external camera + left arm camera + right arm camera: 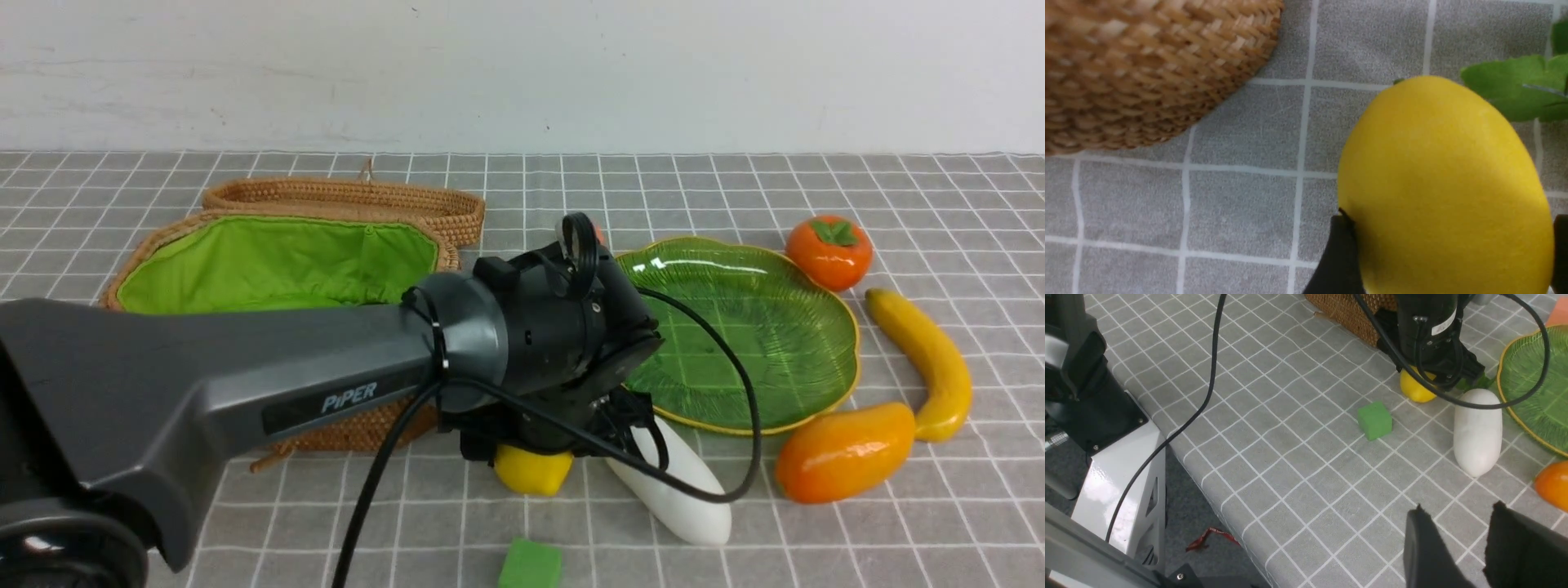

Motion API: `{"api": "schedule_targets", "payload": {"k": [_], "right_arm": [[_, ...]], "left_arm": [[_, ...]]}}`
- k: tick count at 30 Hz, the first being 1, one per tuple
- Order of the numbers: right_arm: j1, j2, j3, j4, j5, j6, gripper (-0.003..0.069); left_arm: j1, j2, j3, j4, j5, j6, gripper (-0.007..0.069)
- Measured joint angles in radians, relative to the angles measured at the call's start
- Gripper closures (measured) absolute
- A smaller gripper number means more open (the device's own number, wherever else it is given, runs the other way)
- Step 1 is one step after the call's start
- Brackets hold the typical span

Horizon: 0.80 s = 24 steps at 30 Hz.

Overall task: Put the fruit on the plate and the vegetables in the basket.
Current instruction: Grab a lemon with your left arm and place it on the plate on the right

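The yellow lemon [531,472] [1441,183] rests on the cloth in front of the basket [269,261]. My left gripper [1449,253] reaches down over it, and one black finger is on each side, but it is still open and only starting to close on the lemon. The white radish [682,490] lies just right of the lemon, with a green leaf sprig [1515,85] behind them. The green plate [751,327] holds nothing. Around it lie the persimmon [829,249], banana [927,359] and orange mango [845,452]. My right gripper [1457,510] hovers open and empty over the cloth near the table's front.
The wicker lid [343,196] leans behind the open basket. A small green cube [531,565] [1375,420] sits near the front edge. A small orange cube [1559,312] lies behind the plate. The left arm's cable loops over the radish. The table edge [1224,514] drops off beside the right gripper.
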Motion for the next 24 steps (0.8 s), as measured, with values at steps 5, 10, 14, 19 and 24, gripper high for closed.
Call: {"api": "schedule_targets", "payload": {"k": [5, 10, 14, 19, 24], "right_arm": [[0.000, 0.000, 0.000, 0.002, 0.000, -0.019, 0.0424], [0.000, 0.000, 0.000, 0.004, 0.000, -0.020, 0.0424], [0.000, 0.000, 0.000, 0.008, 0.000, -0.020, 0.0424], [0.000, 0.000, 0.000, 0.008, 0.000, -0.020, 0.0424], [0.000, 0.000, 0.000, 0.005, 0.000, -0.020, 0.0424]], "left_arm": [[-0.001, 0.015, -0.004, 0.005, -0.005, 0.000, 0.0038], [-0.001, 0.029, -0.005, 0.010, -0.015, 0.001, 0.0038], [-0.001, 0.031, -0.005, 0.018, -0.016, 0.001, 0.0060], [-0.001, 0.032, -0.005, 0.026, -0.016, 0.001, 0.0061], [-0.001, 0.026, -0.003, 0.060, -0.001, 0.001, 0.0061]]}}
